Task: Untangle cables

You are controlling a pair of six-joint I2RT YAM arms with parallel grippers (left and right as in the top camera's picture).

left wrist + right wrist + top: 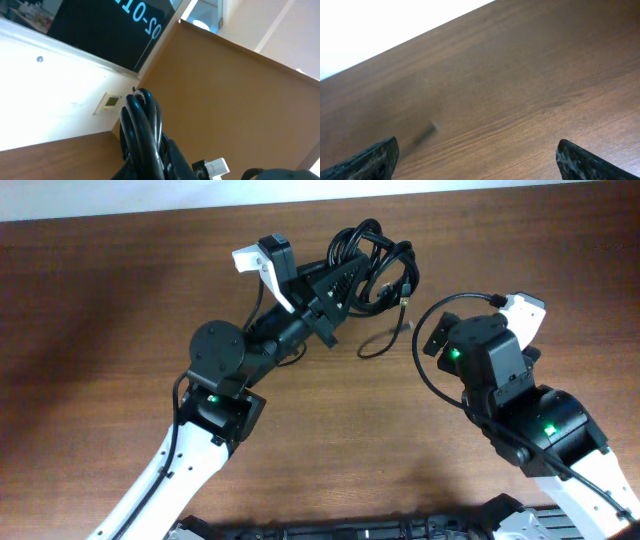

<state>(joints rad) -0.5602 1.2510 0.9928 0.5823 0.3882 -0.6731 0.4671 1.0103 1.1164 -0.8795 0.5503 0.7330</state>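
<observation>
1. Left end effector [345, 282] clamps the cables [382, 262], one knotted bundle at twelve o'clock on the bench [100, 290].
2. Right end effector [477, 162] spreads wide, empty, at three o'clock.
3. Untangling looks barely begun; every cord is left to separate.

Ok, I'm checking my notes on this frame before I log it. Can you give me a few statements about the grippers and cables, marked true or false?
1. The left gripper grips the cables. True.
2. The right gripper is shut on a cable. False: it is open, with only bare table showing between its fingers.
3. The cables are white. False: they are black.
4. The table is brown wood. True.
</observation>
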